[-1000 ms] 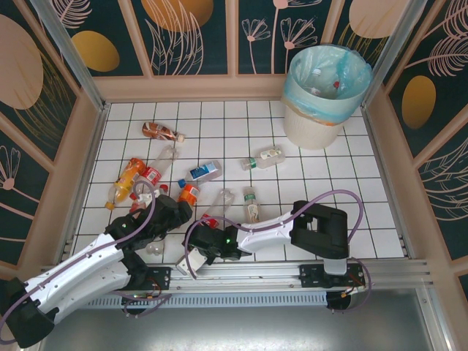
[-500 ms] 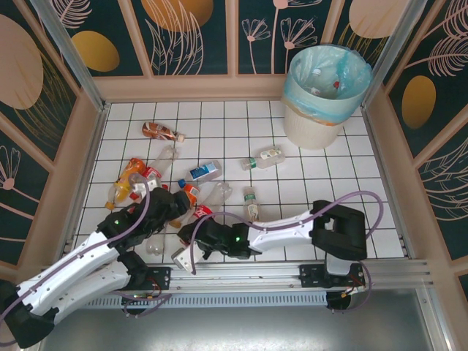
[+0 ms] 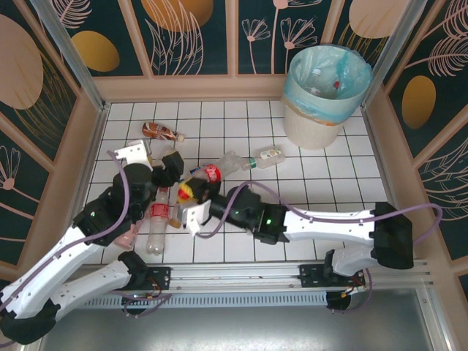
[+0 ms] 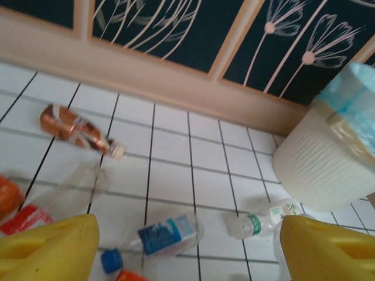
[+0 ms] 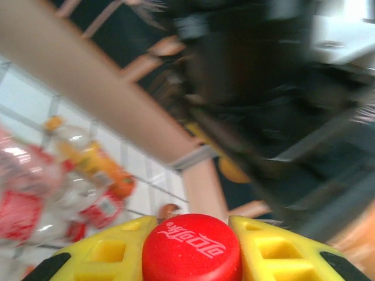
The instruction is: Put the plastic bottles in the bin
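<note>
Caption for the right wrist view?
Right gripper clamping a red-capped bottle, other bottles blurred on the tiles behind.

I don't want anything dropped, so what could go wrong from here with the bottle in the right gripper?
The right gripper pinches the cola bottle only near its red cap, so the long body may swing or slip on the way to the far bin. The open left gripper sits close beside it; the arms could bump.

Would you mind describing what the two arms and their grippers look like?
The left arm and right arm are white shells joined by black joints, each trailing a mauve cable. A small green light glows on the right arm. The left gripper and right gripper have blocky yellow fingers.
</note>
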You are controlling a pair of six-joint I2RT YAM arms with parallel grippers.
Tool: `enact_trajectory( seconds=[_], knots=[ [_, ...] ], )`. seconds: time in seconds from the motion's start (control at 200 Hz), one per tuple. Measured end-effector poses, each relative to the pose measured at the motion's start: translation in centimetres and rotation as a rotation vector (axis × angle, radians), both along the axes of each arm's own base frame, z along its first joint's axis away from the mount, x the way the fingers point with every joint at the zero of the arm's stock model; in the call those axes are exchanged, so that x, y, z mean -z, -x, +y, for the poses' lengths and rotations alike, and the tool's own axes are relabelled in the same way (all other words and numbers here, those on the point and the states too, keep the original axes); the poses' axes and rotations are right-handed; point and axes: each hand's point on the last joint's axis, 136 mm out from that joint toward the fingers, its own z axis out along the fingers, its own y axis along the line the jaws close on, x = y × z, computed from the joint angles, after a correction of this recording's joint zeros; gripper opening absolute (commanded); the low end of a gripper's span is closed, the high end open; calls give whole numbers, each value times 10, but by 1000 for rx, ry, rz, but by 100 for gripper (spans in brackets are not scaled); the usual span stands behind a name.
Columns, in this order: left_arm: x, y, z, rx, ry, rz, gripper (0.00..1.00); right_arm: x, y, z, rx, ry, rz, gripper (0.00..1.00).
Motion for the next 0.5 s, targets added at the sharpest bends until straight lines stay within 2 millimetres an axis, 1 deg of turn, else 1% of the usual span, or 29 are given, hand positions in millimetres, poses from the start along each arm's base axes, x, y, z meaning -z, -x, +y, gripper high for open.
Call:
enact_trajectory(
  seconds=[0.09, 0.125, 0.15, 0.315, 0.5],
  knots=[
    [-17, -17, -18, 28, -36, -48, 81, -29, -21, -21, 72, -109, 15, 0],
    [-19, -24, -27, 44, -56, -56, 81, -40, -30, -30, 100, -155, 22, 0],
    [-23, -29, -34, 54, -58, -68, 81, -44, -35, -35, 116, -168, 26, 0],
    [-51, -60, -67, 97, -96, -149, 84, -61, -67, -66, 205, -248, 68, 0],
    [-81, -92, -105, 139, -109, -232, 85, -82, -100, -106, 289, -359, 119, 0]
  ],
)
